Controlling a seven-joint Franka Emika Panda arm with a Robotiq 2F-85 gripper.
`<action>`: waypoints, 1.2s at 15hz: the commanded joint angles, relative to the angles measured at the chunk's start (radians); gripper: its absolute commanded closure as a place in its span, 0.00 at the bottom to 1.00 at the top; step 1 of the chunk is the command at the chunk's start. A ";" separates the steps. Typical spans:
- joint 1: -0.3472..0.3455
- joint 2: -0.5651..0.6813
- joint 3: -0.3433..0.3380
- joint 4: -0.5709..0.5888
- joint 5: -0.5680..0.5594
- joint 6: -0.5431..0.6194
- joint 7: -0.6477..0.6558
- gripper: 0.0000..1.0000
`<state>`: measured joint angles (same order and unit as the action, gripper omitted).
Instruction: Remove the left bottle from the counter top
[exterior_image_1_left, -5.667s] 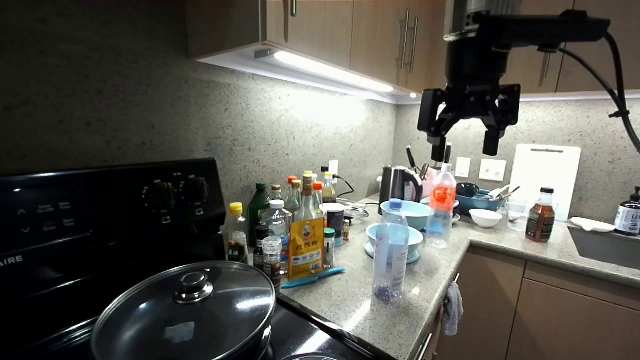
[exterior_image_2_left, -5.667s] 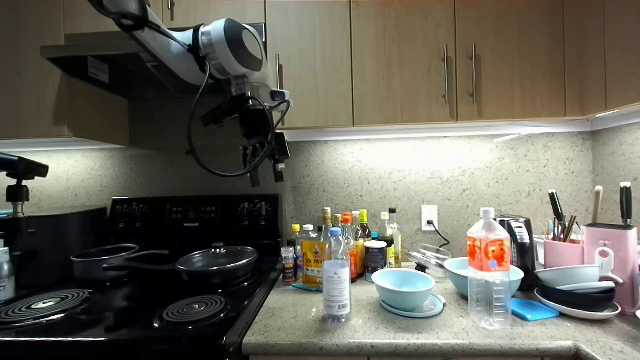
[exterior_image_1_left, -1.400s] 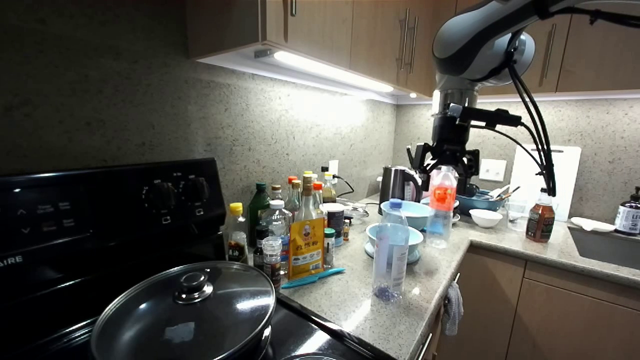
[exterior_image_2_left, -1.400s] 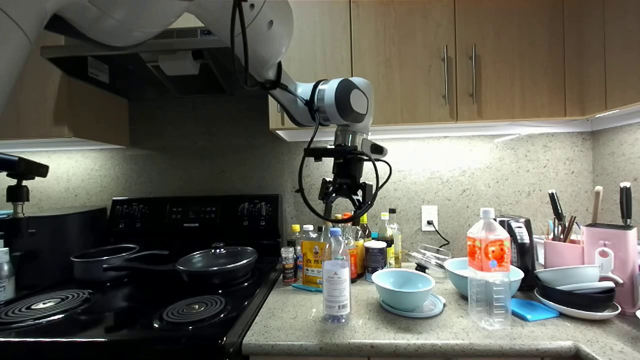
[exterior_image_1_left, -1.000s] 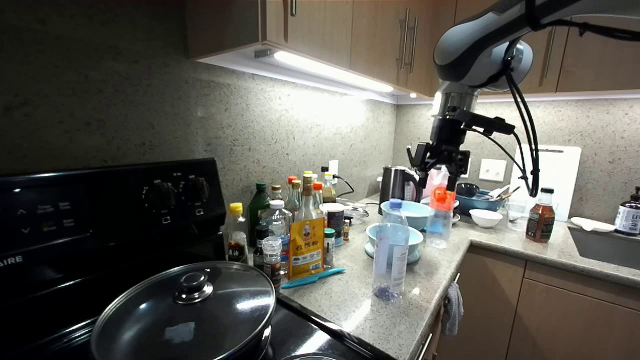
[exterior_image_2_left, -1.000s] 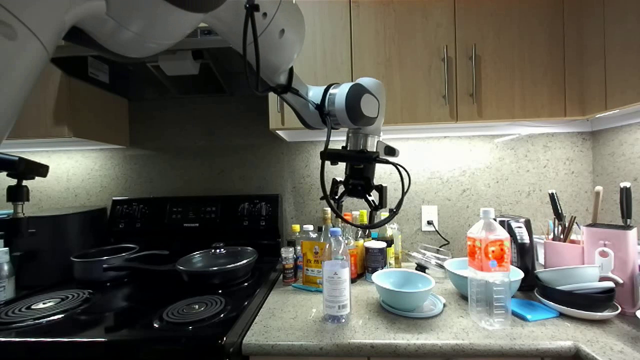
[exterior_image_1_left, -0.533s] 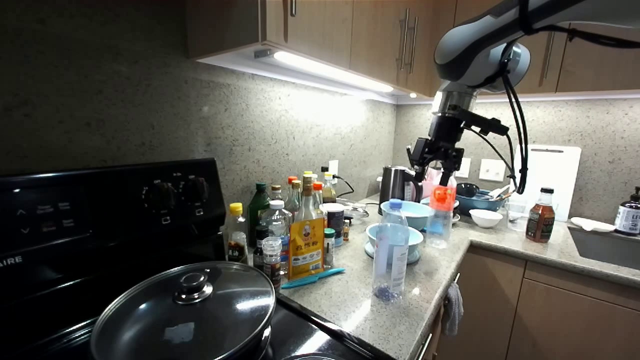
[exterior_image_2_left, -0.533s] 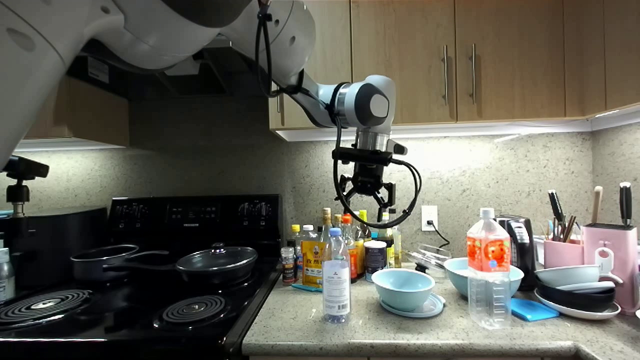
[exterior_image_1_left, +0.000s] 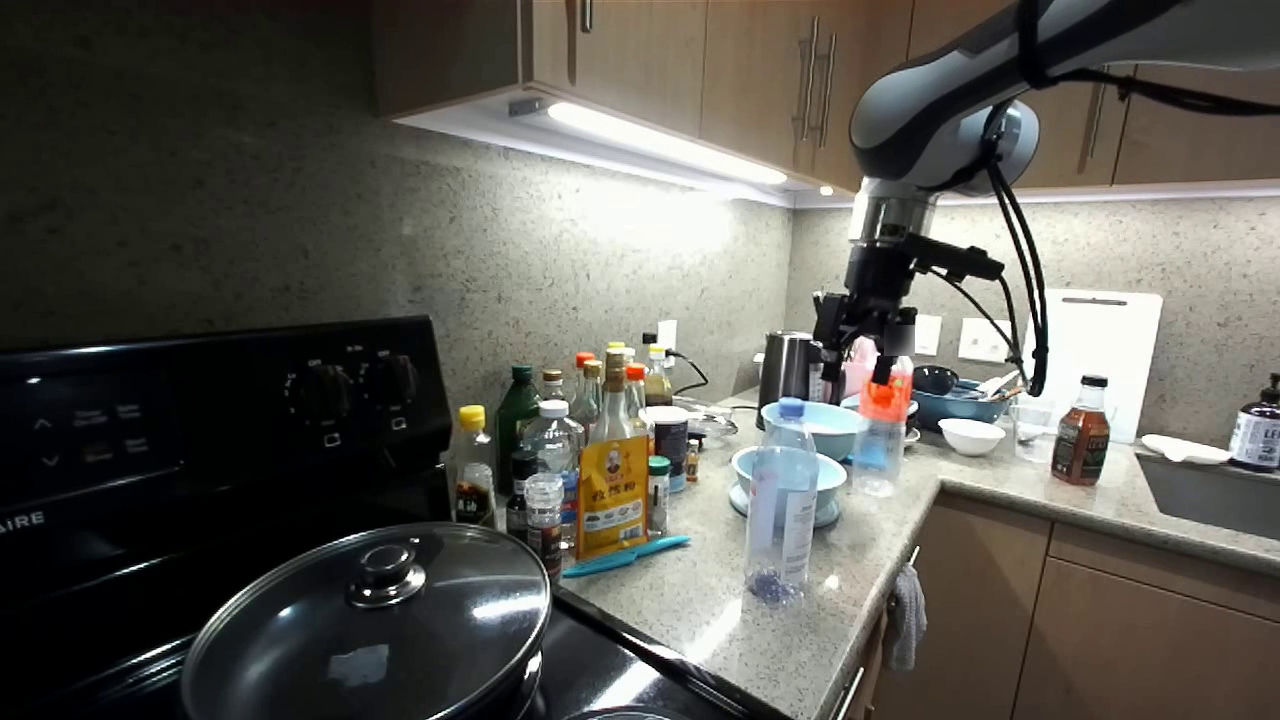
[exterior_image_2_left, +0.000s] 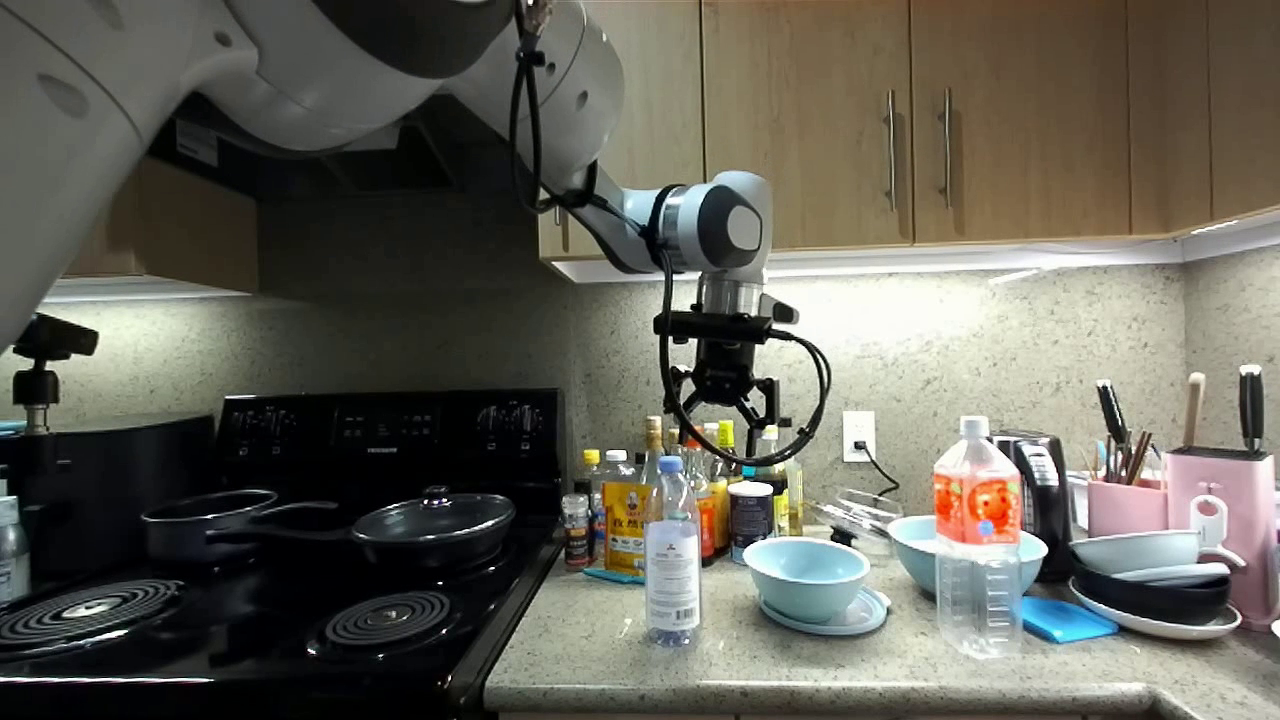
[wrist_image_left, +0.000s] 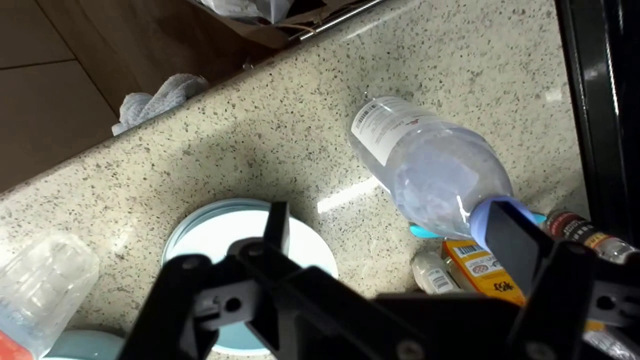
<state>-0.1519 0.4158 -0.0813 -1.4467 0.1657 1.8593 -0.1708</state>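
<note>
On the speckled grey stone surface (exterior_image_2_left: 560, 660), close to the black electric stove (exterior_image_2_left: 250, 622), the left bottle (exterior_image_2_left: 673, 552) stands upright: translucent plastic, faintly blue, with a blue cap (exterior_image_2_left: 670, 464) and a white label. Above it and off to one side hangs the claw (exterior_image_1_left: 857, 374), its fingers (wrist_image_left: 511, 240) spread well apart. From the wrist view one fingertip overlaps the cap, yet both exterior views put the claw clear of the bottle; how far clear is hard to judge fairly.

Behind the bottle, a yellow seasoning packet (exterior_image_1_left: 613, 495) stands before a cluster of sauce bottles (exterior_image_2_left: 717, 512), near a spice grinder (exterior_image_2_left: 576, 535), and a turquoise knife (exterior_image_1_left: 628, 556) lies at its foot. Beside the bottle, a pale blue bowl (exterior_image_2_left: 805, 590) sits on a flat blue lid (exterior_image_2_left: 866, 612). Farther along stands a larger orange-labelled bottle (exterior_image_2_left: 978, 570), partly in front of a second blue bowl (exterior_image_2_left: 912, 552). On the stove rest a glass-lidded frying pan (exterior_image_2_left: 430, 560) and a dark saucepan (exterior_image_2_left: 190, 535).
</note>
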 joint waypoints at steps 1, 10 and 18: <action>0.031 0.016 0.008 -0.016 -0.076 -0.007 0.027 0.00; 0.050 0.064 0.030 0.003 -0.116 -0.008 0.010 0.00; 0.042 0.081 0.055 0.038 -0.065 -0.180 0.005 0.00</action>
<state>-0.0956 0.4816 -0.0458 -1.4412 0.0731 1.7514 -0.1641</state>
